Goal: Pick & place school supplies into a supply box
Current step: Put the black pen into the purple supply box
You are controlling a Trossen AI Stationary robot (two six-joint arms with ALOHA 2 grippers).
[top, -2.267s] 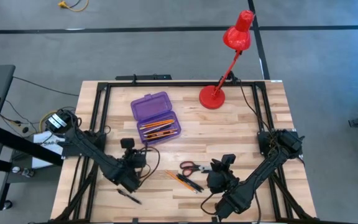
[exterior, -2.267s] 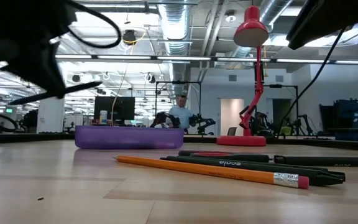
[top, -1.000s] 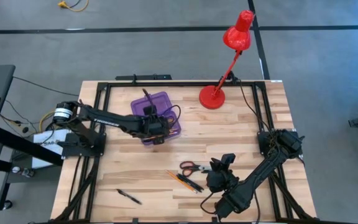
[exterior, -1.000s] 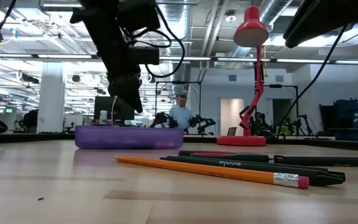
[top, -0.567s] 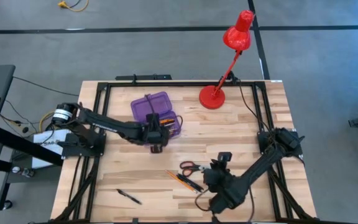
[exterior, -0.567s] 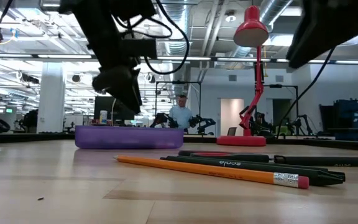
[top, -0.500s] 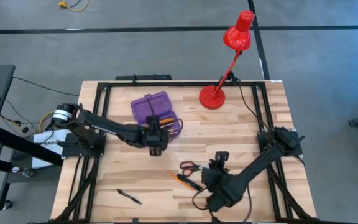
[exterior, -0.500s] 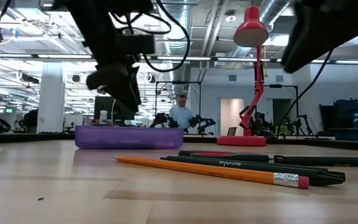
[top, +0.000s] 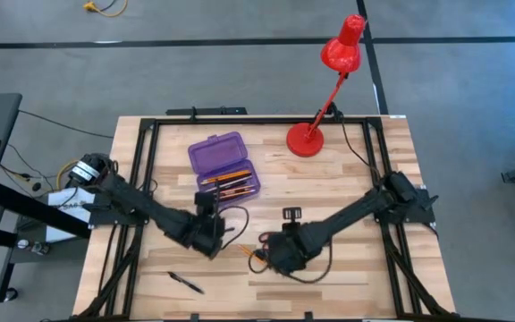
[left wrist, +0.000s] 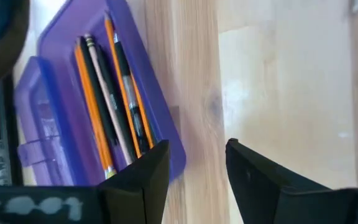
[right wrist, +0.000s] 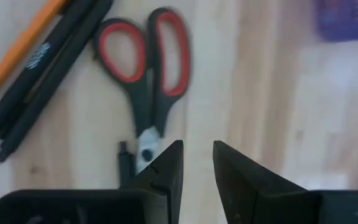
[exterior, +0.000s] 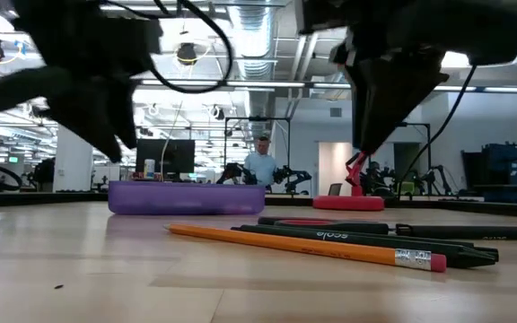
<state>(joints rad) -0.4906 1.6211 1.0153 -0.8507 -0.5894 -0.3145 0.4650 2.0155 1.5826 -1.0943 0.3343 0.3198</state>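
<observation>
Legend. Readable writing: only pale lettering on one black pen (exterior: 348, 236) lying on the table (top: 347, 192), too small to read with certainty.

My left gripper (left wrist: 194, 163) hangs empty with its jaws parted, just short of the supply box (top: 223, 167); a second ago it was over the box, and it has since drawn back toward the near edge. The box lies open, pencils and pens inside (left wrist: 114, 102).

My right gripper (right wrist: 197, 163) has swung in from the near right and now hovers directly above the red-handled scissors (right wrist: 145, 74), jaws a little apart, gripping nothing.

The orange pencil (exterior: 303, 245), the black pens and a lone pen (top: 184, 283) near the front edge are unmoved. The red lamp (top: 327, 85) stands at the far side.
</observation>
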